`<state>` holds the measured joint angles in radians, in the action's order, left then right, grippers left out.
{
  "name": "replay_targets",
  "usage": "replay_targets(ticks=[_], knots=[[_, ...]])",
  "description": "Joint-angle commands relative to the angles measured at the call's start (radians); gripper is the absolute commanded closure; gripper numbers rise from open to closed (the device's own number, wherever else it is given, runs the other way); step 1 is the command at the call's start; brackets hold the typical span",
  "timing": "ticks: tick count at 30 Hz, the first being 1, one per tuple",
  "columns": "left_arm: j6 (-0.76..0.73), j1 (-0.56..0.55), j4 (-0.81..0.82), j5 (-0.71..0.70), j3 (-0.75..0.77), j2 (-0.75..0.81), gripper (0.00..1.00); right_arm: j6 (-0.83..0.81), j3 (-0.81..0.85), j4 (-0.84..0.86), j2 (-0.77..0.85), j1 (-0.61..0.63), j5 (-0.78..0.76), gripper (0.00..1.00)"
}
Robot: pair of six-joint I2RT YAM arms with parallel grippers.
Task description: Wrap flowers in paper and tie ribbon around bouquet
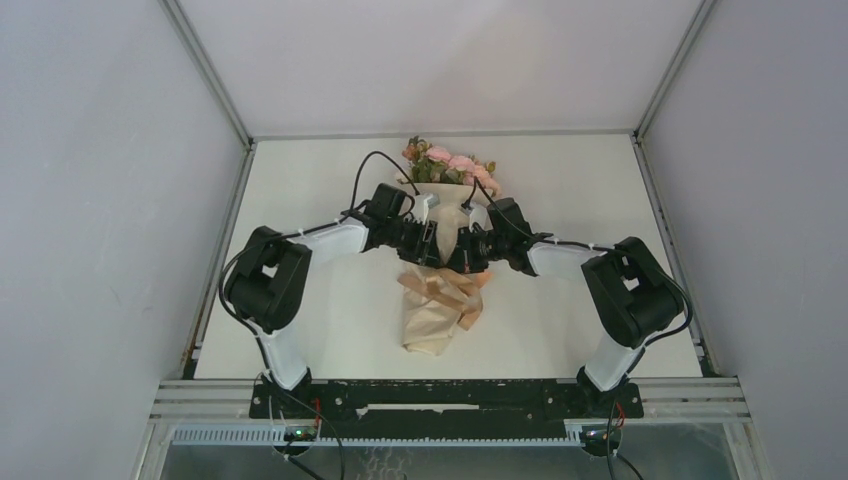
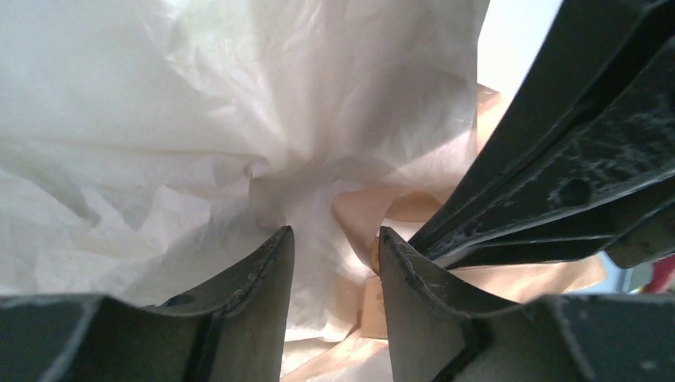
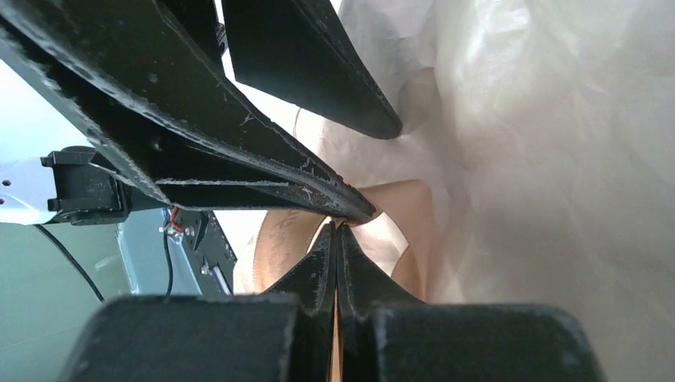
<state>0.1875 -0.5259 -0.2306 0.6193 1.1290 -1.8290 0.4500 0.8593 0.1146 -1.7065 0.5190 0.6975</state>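
Observation:
The flowers point(image 1: 450, 163) stick out of the far end of a bundle of crinkled paper point(image 1: 435, 325) lying mid-table. The peach ribbon point(image 1: 440, 288) crosses the bundle below its neck. Both grippers meet at that neck. My left gripper point(image 1: 432, 240) point(image 2: 334, 235) has its jaws apart, with paper point(image 2: 159, 119) and a ribbon loop point(image 2: 362, 211) showing in the gap. My right gripper point(image 1: 462, 245) point(image 3: 336, 227) is shut, a thin strip of ribbon point(image 3: 282, 239) pinched between its fingers. Paper point(image 3: 557, 159) fills the right part of the right wrist view. The stems are hidden.
White table point(image 1: 300, 200) with grey walls on both sides and behind. The arm bases sit on a black rail point(image 1: 440, 395) at the near edge. The two grippers' fingers nearly touch each other over the bundle.

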Motion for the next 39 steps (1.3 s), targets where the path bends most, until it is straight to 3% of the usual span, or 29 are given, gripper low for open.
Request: replay_targets(ticks=[1,4,6,10,14,18,21,28,32,39], knots=[[0.137,-0.015,0.099,0.119,-0.009,0.018,0.52,-0.028,0.031,0.029,0.049,0.009,0.003,1.00],[0.144,-0.014,0.078,0.167,-0.002,-0.015,0.57,-0.034,0.030,0.025,0.054,0.009,0.000,1.00],[0.147,-0.013,0.070,0.199,0.004,-0.027,0.66,-0.038,0.031,0.023,0.055,0.008,0.000,1.00],[0.149,-0.013,0.066,0.241,0.020,-0.027,0.99,-0.051,0.032,0.003,0.068,0.001,-0.012,0.94],[0.075,0.000,0.018,0.183,0.049,0.006,1.00,-0.098,0.031,-0.078,0.117,-0.032,-0.024,0.66],[-0.027,0.009,-0.009,0.068,0.061,0.025,1.00,-0.151,0.032,-0.160,0.195,-0.093,0.032,0.48],[-0.101,0.013,-0.045,0.018,0.081,0.021,1.00,-0.183,0.034,-0.185,0.224,-0.135,0.104,0.42],[-0.136,0.023,-0.050,-0.030,0.118,0.023,1.00,-0.229,0.046,-0.263,0.200,-0.115,0.037,0.42],[-0.183,0.023,-0.082,-0.051,0.125,0.072,1.00,-0.152,0.085,-0.313,0.172,-0.132,-0.121,0.53],[-0.651,0.017,-0.367,-0.079,0.180,0.193,1.00,-0.090,0.169,-0.320,0.057,-0.127,-0.173,0.67]])
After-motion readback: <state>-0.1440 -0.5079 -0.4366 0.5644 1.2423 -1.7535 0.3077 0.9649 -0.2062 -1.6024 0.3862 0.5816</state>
